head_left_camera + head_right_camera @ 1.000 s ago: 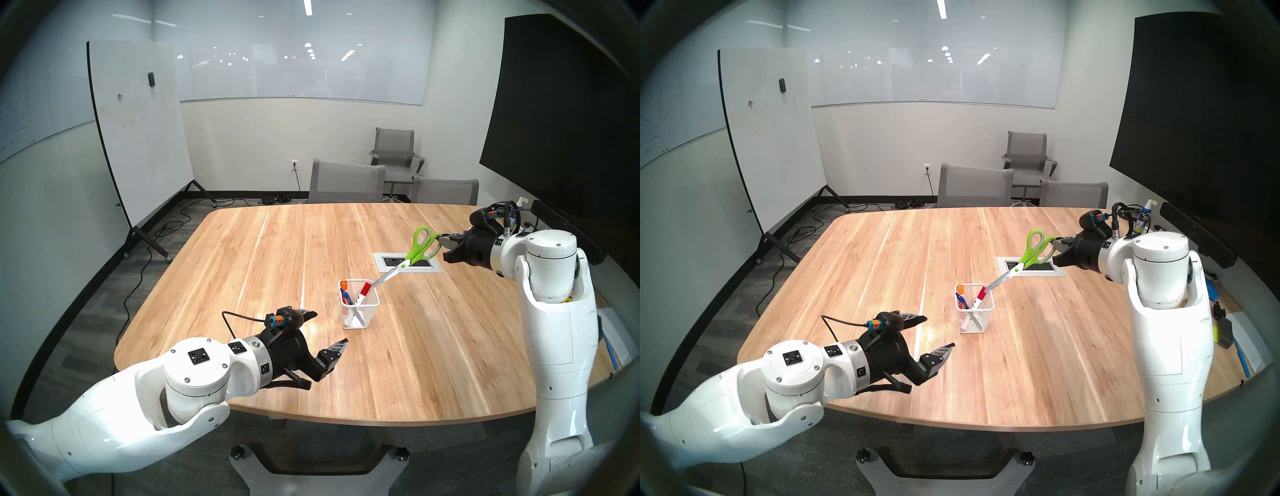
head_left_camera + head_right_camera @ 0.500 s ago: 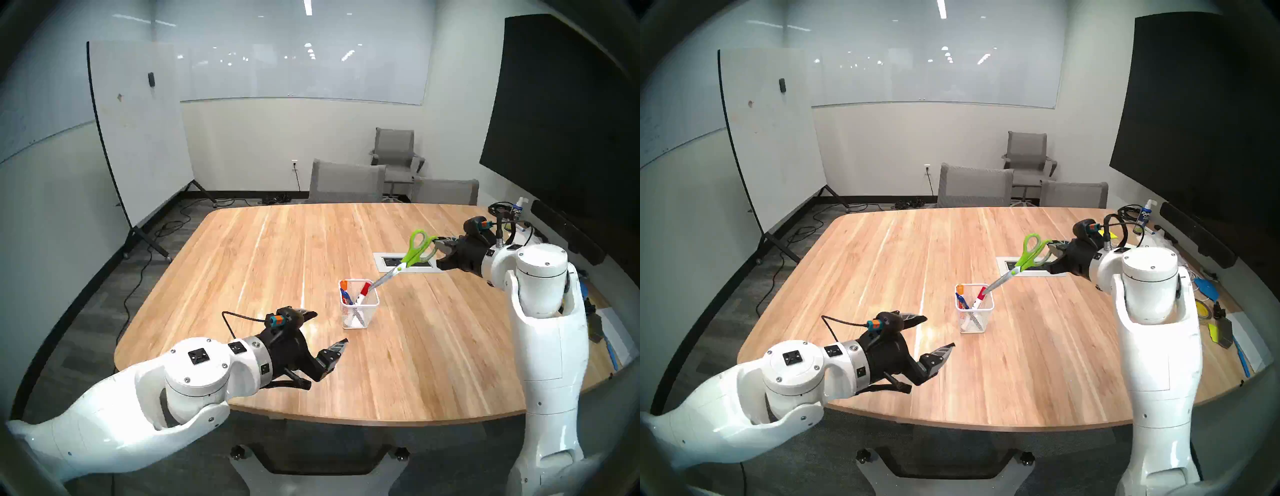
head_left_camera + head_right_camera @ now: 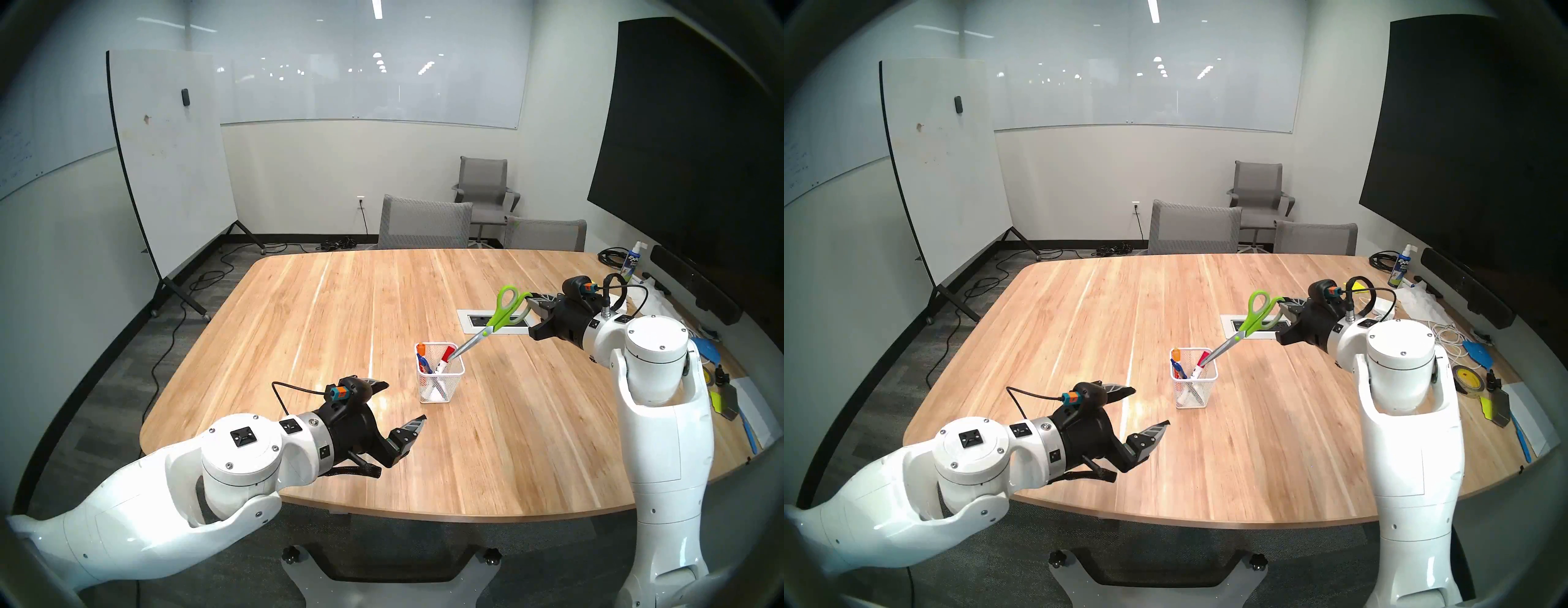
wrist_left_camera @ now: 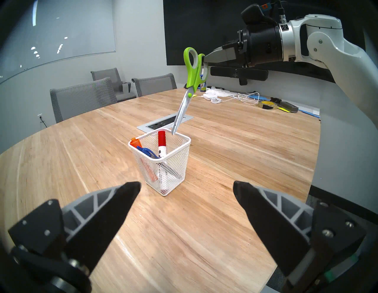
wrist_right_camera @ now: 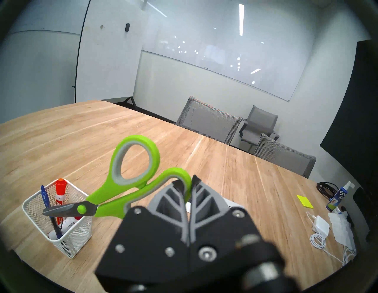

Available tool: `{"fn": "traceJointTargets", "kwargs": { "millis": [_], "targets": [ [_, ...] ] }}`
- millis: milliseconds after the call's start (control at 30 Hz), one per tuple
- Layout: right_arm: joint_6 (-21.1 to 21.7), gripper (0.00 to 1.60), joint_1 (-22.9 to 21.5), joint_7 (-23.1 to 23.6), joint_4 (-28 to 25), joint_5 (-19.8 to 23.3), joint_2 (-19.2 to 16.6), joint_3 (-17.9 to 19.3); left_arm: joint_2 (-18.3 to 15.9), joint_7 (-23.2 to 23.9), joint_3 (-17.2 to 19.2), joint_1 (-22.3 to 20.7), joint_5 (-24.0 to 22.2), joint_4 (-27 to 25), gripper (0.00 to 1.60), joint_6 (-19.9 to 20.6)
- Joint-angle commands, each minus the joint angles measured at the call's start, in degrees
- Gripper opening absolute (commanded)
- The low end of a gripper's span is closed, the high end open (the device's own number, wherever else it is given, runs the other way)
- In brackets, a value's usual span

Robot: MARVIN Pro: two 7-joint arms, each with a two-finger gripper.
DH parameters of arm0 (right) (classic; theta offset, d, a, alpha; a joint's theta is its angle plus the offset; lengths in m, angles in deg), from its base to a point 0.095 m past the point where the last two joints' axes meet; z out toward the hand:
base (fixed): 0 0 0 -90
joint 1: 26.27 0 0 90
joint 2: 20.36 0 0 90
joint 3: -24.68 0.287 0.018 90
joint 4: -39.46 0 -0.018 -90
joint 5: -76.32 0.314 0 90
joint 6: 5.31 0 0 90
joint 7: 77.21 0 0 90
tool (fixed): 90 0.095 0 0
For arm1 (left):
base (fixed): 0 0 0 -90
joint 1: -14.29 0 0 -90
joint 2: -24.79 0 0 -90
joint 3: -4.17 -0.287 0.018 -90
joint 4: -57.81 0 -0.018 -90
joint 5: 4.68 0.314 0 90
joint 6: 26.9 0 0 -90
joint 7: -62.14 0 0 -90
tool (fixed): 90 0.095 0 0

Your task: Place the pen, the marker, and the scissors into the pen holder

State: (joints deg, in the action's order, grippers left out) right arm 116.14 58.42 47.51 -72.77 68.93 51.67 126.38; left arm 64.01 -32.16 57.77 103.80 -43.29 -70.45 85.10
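The white mesh pen holder stands mid-table. In it lean a red-capped marker, an orange-capped one and the blue pen. My right gripper is shut on one green loop of the scissors. They hang tilted, blades closed, with the tip at the holder's far right rim. My left gripper is open and holds nothing, low over the table just in front of and to the left of the holder.
A recessed outlet panel lies in the table under the scissors' handles. Cables, a tape roll, a spray bottle and papers crowd the right edge. Grey chairs stand at the far side.
My right arm has swung left and lower, bringing the scissors' handles nearer the holder and the blades steeper, tip still at the rim. The left arm has not moved.
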Motion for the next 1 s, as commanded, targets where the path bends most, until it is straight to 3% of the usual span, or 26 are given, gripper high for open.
{"fn": "traceJointTargets", "kwargs": {
  "millis": [0, 300, 967],
  "targets": [
    [-5.23, 0.00, 0.40, -0.41, -0.47, 0.91, 0.68, 0.77, 0.14, 0.06, 0.27, -0.09, -0.12, -0.89, 1.60, -0.44],
    [-10.90, 0.00, 2.68, -0.56, 0.15, 1.43, 1.21, 1.39, 0.13, 0.06, 0.27, -0.09, -0.12, -0.89, 1.60, -0.44],
    [-16.41, 0.00, 5.40, 0.40, -0.38, 2.74, 1.68, 2.07, 0.14, 0.05, 0.26, -0.10, -0.12, -0.89, 1.60, -0.44]
  ]
}}
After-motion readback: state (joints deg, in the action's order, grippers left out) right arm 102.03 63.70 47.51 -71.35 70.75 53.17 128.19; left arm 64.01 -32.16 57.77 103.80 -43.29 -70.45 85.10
